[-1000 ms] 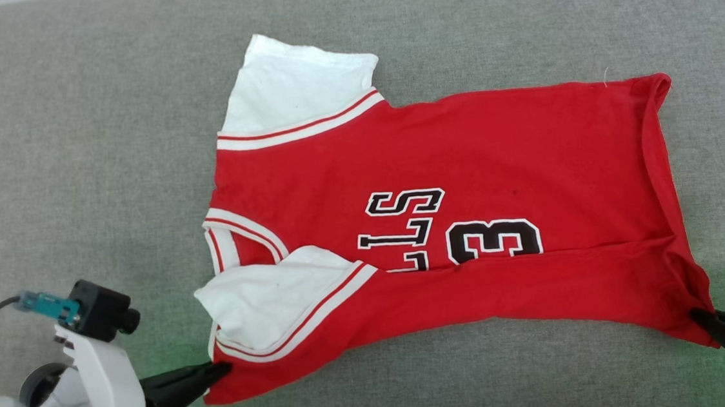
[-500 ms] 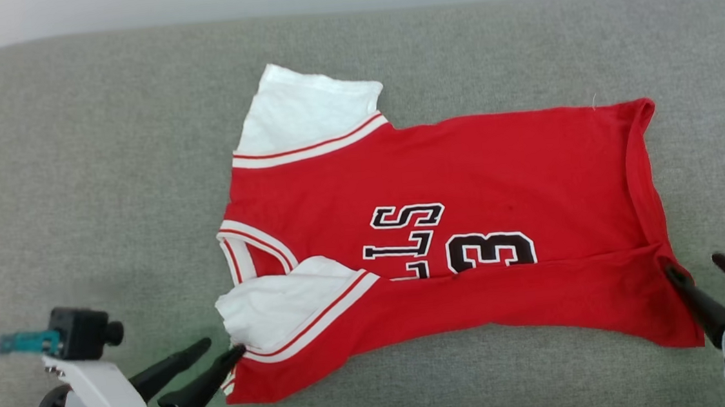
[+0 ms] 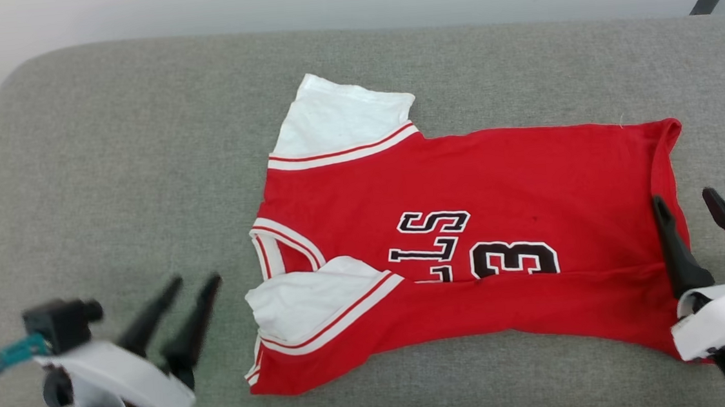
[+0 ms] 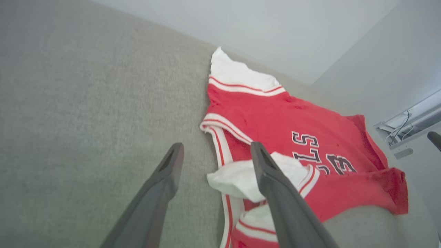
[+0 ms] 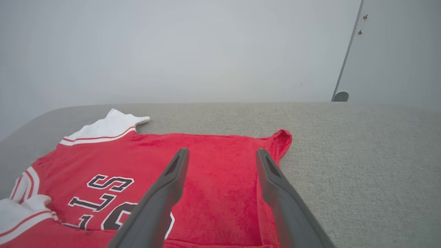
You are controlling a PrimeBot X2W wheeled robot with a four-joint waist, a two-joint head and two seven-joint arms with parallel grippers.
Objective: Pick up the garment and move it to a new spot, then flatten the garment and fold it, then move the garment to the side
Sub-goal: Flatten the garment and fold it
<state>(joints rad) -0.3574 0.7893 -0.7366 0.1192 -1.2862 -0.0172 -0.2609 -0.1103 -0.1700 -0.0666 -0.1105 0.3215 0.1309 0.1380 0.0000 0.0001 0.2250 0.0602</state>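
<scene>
Holding nothing: left gripper [image 3: 197,280] spread wide beside the shirt's [image 3: 496,173] collar end, right gripper [image 3: 682,196] spread astride its hem, near-edge fold seemingly done, flat on the grey cushion [image 3: 106,152].

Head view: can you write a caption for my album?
Red white-sleeved jersey, partly folded on grey cushion, left gripper and right gripper open.

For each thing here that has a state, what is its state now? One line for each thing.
Garment: lies front up on the grey cushion, near long edge folded over part of the lettering.
Left hand: open, empty, beside the collar end, off the cloth.
Right hand: open, empty, over the hem end.
</scene>
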